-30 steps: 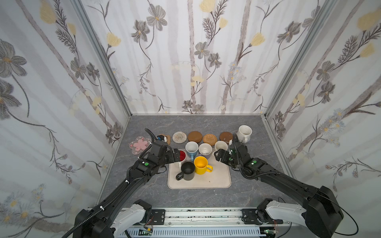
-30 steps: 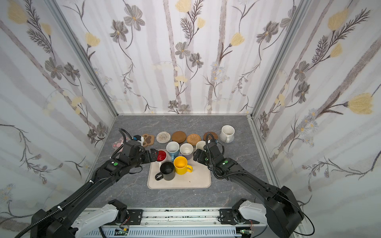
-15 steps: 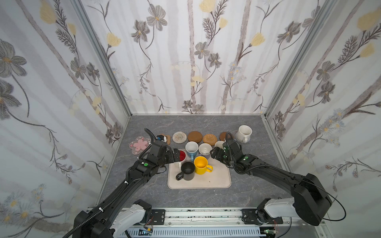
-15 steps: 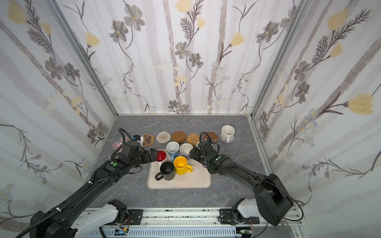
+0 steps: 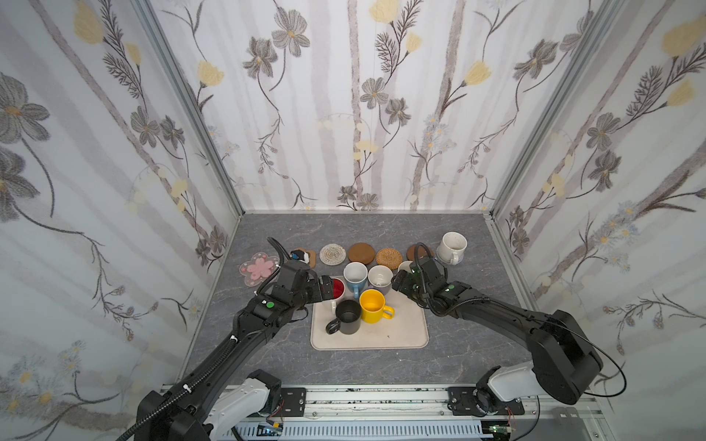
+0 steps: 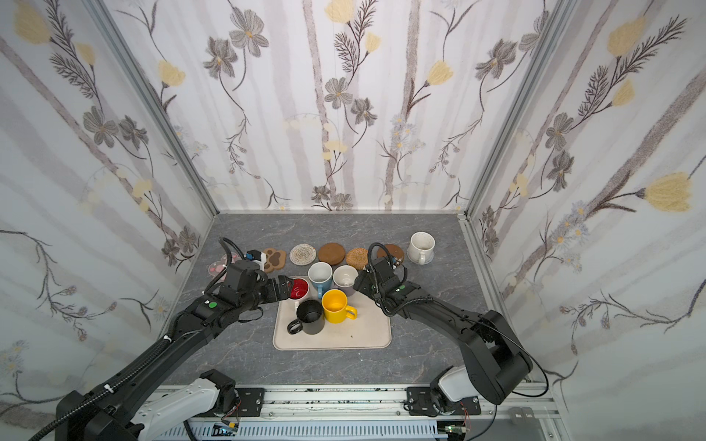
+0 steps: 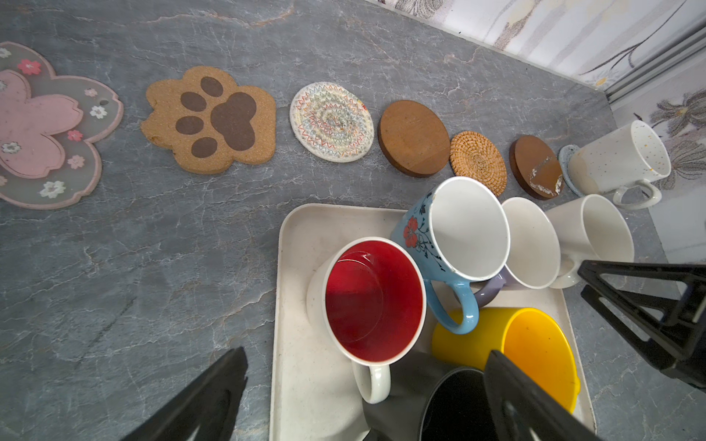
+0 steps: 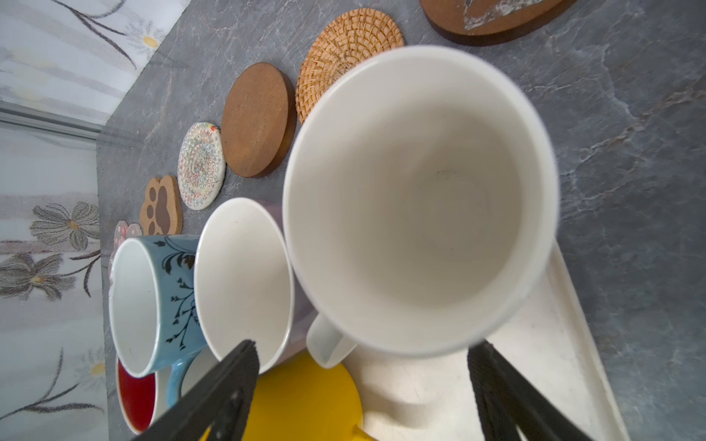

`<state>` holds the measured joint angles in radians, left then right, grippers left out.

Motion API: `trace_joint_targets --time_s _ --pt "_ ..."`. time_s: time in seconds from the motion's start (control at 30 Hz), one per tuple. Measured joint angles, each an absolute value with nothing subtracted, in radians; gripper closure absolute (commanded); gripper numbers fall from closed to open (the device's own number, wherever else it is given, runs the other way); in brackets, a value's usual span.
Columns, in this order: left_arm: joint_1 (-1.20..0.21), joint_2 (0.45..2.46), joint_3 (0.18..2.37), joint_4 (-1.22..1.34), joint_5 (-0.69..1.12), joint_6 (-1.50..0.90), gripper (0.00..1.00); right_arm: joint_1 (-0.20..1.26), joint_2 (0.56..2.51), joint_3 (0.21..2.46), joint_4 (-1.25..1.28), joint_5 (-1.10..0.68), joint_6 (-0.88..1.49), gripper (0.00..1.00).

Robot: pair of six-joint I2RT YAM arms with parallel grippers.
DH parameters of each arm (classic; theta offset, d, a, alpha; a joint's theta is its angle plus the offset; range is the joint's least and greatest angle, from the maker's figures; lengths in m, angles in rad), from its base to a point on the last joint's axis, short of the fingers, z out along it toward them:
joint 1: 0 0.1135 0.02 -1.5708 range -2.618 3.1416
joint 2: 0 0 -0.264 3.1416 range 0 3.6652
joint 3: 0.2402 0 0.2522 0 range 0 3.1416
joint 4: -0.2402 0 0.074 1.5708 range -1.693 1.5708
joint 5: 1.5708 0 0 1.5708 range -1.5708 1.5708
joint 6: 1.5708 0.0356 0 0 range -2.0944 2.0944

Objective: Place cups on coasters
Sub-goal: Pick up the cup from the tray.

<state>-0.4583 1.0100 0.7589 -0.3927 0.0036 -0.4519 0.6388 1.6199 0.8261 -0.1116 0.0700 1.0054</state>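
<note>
A speckled cream mug (image 5: pixel 452 246) sat on the grey knitted coaster (image 7: pixel 565 162), while over the beige rectangular tray (image 5: pixel 405 330) the left gripper (image 5: pixel 327 292) gaped empty before the red-lined white mug (image 7: pixel 374 301) and the right gripper (image 8: pixel 365 347), slightly less wide and gripping nothing, straddled a plain cream-white mug (image 8: pixel 420 198), seemingly for pickup.

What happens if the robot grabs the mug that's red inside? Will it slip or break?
The red-inside mug shines like glazed ceramic, so it is probably stiff, a bit slippery and breakable if dropped. It stands upright on the flat tray, so a gentle push would likely slide it, not tip it.
</note>
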Motion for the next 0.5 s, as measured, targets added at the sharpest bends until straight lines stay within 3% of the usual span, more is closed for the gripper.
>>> trace_joint_targets --time_s 0.33,0.5 --pt "-0.456 1.020 0.759 -0.393 0.004 -0.451 0.00 0.621 1.653 0.832 -0.117 0.085 1.005 0.13" --pt "-0.456 1.023 0.759 -0.393 0.004 -0.451 0.00 0.617 1.661 0.832 -0.117 0.093 1.003 0.19"
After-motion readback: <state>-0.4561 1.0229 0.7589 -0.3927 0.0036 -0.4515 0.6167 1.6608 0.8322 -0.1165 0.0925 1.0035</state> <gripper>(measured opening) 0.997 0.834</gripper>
